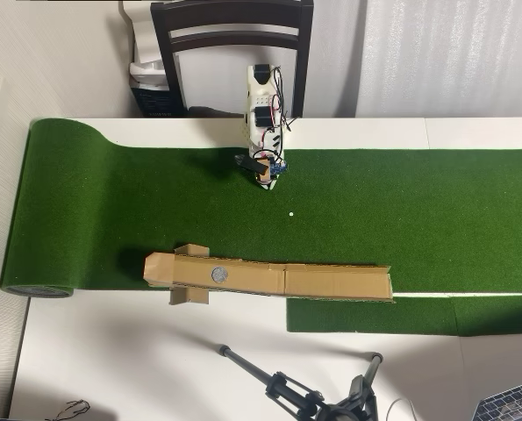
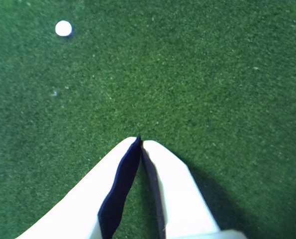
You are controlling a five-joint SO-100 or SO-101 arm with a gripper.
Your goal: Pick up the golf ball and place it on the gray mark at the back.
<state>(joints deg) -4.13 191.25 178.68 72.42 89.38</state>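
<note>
The golf ball shows in both views. The gray mark (image 1: pixel 218 274) is a small round circle on a long strip of brown cardboard (image 1: pixel 331 282) at the lower edge of the green turf in the overhead view. My gripper (image 1: pixel 267 181) hangs over the turf near the arm's base, well above the cardboard strip in that view. In the wrist view my gripper (image 2: pixel 140 141) points down at bare turf, its white fingers (image 2: pixel 172 184) meeting at the tips with nothing between them. The white golf ball lies on the turf a short way from the fingertips.
The green turf mat (image 1: pixel 436 210) covers the white table and is rolled up at its left end (image 1: pixel 38 219). A dark chair (image 1: pixel 232 53) stands behind the arm's base. A black tripod (image 1: pixel 304 395) lies on the table near the bottom edge.
</note>
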